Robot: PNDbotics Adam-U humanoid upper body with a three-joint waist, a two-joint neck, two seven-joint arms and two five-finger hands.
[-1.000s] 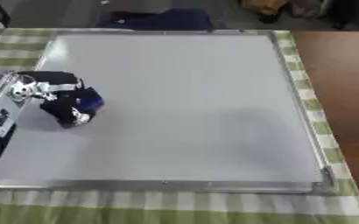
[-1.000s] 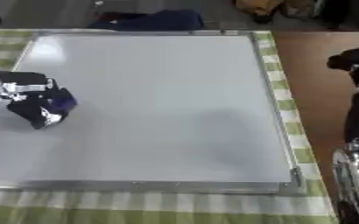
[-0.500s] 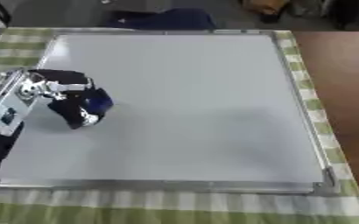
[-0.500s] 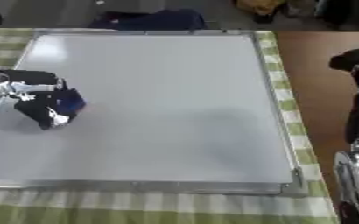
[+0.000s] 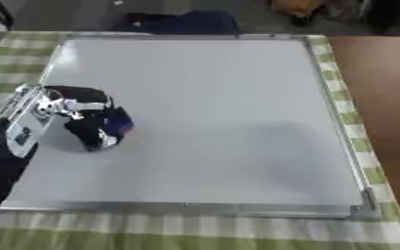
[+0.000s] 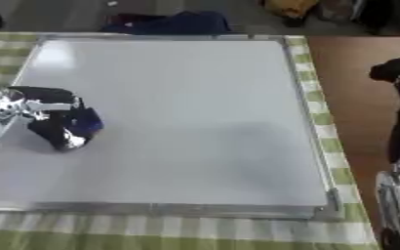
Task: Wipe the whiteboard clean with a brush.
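Brush [image 5: 111, 128] clamped in left hand [image 5: 80, 110], pressed on whiteboard [image 5: 212, 97] at its left side. Mid-wipe; board looks clean to the hand's right. Next: sweep rightward. Right hand [image 6: 395, 73] idle off the board, fingers unclear.

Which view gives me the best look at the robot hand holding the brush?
The left eye view: the left robot hand and the brush sit well inside the picture on the whiteboard. The right eye view shows them closer to its left edge, wrist cropped.
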